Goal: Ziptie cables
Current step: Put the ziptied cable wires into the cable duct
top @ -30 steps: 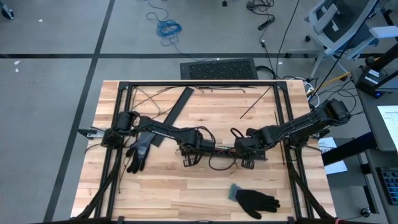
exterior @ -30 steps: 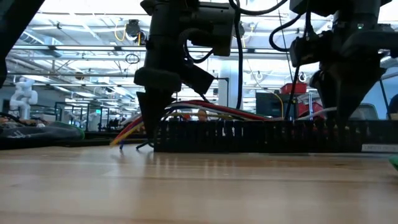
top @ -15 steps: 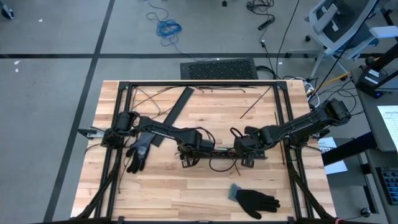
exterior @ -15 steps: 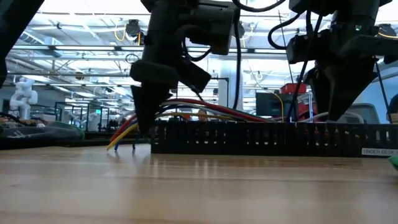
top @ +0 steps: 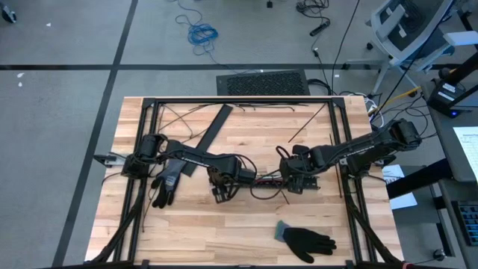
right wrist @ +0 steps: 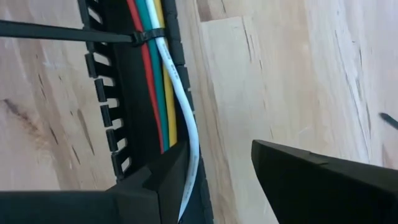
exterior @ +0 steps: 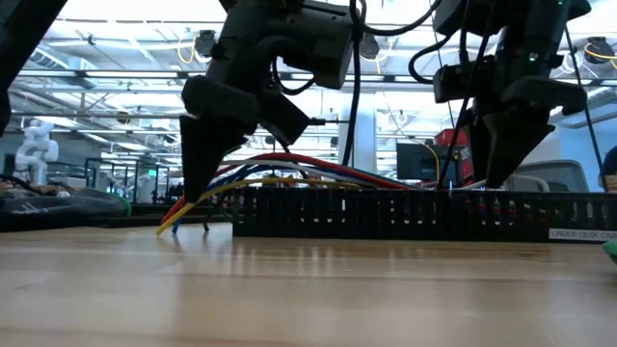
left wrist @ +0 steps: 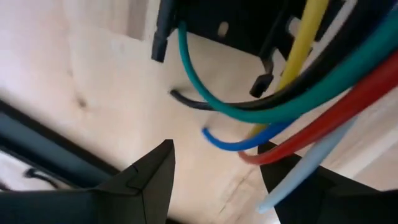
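Where the camera looks straight down, both arms meet near the middle of the wooden table (top: 187, 224): the left tool (top: 221, 188) sits at one end of the cables (top: 263, 180), the right tool (top: 299, 181) at the other. A black glove (top: 305, 240) lies on the near side of the right tool, another glove (top: 166, 183) just beside the left arm.

From table height, the left tool (exterior: 204, 178) hangs over the fanned-out ends of the cables (exterior: 289, 169), which arch up out of the black slotted strip (exterior: 415, 214); its fingers stand apart and grip nothing. The right tool (exterior: 496, 159) comes down onto the strip farther along.

In the left wrist view, the left tool (left wrist: 217, 171) is released, with green, blue, red, yellow and pale cable ends (left wrist: 280, 106) loose just ahead of its fingers (left wrist: 152, 180).

In the right wrist view, the right tool (right wrist: 217, 171) has its jaws apart, empty; the white wire (right wrist: 183, 93) runs down beside one finger, and a black ziptie (right wrist: 74, 34) binds the cables in the strip ahead.
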You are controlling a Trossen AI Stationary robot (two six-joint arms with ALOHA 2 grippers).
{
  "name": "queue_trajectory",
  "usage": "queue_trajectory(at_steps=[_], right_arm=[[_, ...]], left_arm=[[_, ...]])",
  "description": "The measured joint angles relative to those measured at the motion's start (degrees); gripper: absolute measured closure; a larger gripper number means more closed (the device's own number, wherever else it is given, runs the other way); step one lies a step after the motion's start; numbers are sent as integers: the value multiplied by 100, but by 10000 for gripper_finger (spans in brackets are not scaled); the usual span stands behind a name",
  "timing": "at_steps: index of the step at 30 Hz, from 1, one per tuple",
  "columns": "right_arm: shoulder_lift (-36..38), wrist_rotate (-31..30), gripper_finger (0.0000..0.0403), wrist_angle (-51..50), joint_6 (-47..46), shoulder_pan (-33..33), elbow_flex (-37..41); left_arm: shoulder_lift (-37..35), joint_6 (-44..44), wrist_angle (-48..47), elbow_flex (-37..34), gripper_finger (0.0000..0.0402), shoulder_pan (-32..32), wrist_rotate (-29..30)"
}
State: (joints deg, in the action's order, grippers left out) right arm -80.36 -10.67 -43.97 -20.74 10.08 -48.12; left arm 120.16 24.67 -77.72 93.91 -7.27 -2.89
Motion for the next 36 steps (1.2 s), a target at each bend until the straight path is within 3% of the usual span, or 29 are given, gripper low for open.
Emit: queue_trajectory(at_steps=[8, 26, 36], right_arm=[[131, 31, 229, 49, 145, 19, 0], [870, -260, 229, 165, 378, -305, 0], [876, -333, 229, 179, 405, -342, 0]], left_arm=[[-2, -268, -133, 2, 177, 13, 301], [-33, -565, -1242, 556, 177, -303, 150], [-801, -123, -1215, 661, 177, -255, 805]])
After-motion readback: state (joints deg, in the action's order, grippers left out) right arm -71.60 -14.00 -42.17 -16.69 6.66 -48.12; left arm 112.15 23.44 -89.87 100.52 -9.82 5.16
